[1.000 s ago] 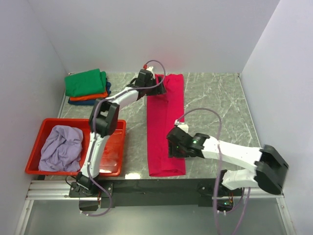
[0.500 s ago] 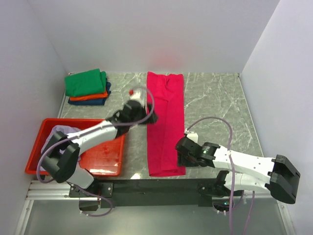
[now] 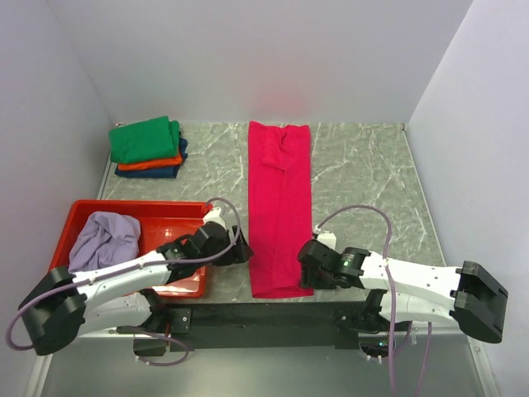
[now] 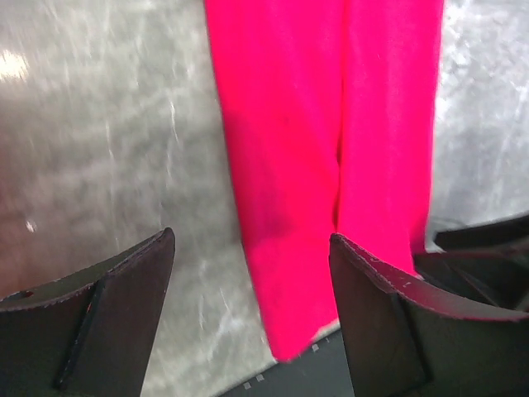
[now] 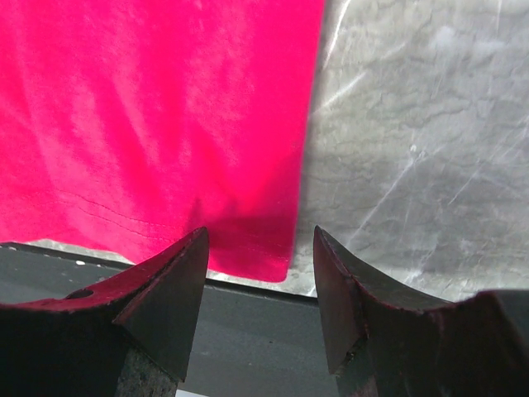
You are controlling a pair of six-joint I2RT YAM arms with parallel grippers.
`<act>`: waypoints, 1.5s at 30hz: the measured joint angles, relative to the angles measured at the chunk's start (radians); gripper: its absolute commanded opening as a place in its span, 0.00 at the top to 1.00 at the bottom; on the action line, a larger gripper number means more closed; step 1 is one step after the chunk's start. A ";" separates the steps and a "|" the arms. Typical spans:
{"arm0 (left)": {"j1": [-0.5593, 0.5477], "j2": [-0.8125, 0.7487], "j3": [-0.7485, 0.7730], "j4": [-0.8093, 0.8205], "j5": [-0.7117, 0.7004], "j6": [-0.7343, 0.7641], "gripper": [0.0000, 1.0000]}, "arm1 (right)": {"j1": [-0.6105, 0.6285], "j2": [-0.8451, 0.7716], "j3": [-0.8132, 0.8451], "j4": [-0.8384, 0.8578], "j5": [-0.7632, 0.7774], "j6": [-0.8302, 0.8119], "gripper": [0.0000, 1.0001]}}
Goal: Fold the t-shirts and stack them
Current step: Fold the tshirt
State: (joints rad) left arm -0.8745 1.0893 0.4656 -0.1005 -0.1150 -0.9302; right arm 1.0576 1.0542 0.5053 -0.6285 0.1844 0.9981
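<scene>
**A:** Where was the pink shirt [image 3: 279,207]?

**B:** It lay flat on the table [image 3: 364,165], folded lengthwise into a long narrow strip. It ran from the back wall to the front edge.

**A:** And the left gripper [image 3: 240,251]?

**B:** It sat low at the strip's left side near the front end, just beside the red tray [image 3: 178,211]. Its fingers were spread wide with nothing between them.

**A:** The right gripper [image 5: 260,236]?

**B:** It was at the strip's front right corner, also spread apart. The hem showed between its fingers, not pinched. I could not tell whether the tips touched the cloth.

**A:** What about the other shirts?

**B:** Three were folded and stacked in the far left corner: the green shirt [image 3: 147,139] on top, the orange shirt [image 3: 149,163] under it, and the dark blue shirt [image 3: 153,172] at the bottom. The lavender shirt [image 3: 103,240] lay crumpled in the left part of the tray.
</scene>
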 measured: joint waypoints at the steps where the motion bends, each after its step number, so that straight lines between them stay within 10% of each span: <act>1: -0.011 -0.018 -0.007 -0.008 -0.005 -0.015 0.19 | 0.003 0.000 -0.005 0.002 -0.003 0.005 0.39; 28: -0.365 0.058 -0.020 -0.108 -0.128 -0.311 0.31 | 0.092 -0.019 -0.057 0.053 -0.003 0.136 0.53; 45: -0.458 0.193 0.074 -0.179 -0.177 -0.364 0.67 | 0.097 -0.064 -0.088 0.066 0.006 0.162 0.63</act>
State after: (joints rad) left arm -1.3323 1.2819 0.5392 -0.2790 -0.2920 -1.2945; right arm 1.1542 0.9897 0.4175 -0.5621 0.1905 1.1599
